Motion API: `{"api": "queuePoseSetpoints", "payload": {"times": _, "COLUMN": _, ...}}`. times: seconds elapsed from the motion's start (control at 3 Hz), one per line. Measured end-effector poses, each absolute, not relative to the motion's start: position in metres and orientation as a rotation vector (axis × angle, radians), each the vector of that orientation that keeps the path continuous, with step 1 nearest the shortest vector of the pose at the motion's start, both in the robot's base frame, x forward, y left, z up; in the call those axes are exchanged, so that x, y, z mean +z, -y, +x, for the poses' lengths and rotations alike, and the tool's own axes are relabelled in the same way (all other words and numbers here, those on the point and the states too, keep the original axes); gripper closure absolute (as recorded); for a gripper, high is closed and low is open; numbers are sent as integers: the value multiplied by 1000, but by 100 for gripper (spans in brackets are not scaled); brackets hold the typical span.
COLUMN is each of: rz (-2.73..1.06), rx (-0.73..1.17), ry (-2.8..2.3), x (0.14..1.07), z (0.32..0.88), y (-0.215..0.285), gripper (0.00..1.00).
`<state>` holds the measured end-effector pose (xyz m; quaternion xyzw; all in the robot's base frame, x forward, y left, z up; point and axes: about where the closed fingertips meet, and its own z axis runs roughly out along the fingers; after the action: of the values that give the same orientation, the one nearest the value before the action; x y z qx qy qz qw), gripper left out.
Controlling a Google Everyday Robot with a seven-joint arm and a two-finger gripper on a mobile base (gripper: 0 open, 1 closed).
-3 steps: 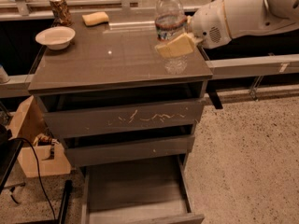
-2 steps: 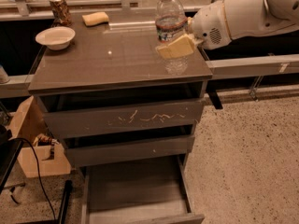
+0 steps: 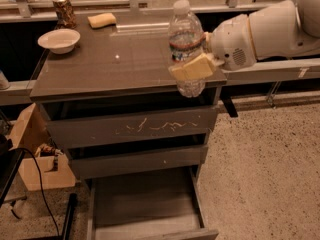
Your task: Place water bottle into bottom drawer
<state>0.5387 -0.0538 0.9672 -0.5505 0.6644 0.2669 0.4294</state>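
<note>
The water bottle is clear and ribbed, with a white cap and a dark label band. It hangs upright in the air at the front right corner of the cabinet top. My gripper comes in from the right on a white arm, and its yellowish fingers are shut around the bottle's middle. The bottom drawer is pulled out below, its wide grey interior bare. It lies lower and to the left of the bottle.
A white bowl, a brownish can and a yellow sponge sit at the back of the top. The scratched upper drawer and middle drawer are nearly closed. A cardboard box and cable stand at left.
The bottle and gripper have shifted slightly forward toward the cabinet's front right edge. Nothing else has moved.
</note>
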Motion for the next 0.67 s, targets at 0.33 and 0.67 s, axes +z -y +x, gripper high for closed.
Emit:
{"api": "queuePoseSetpoints", "payload": {"times": 0.33, "rz": -1382, "rx": 686, "ry": -1640, "x": 946, "z": 499, "y": 48, "gripper": 100}}
{"api": "queuePoseSetpoints", "payload": {"times": 0.67, "rz": -1400, "rx": 713, "ry": -1634, "x": 907, "z": 462, "y": 42, "gripper": 100}}
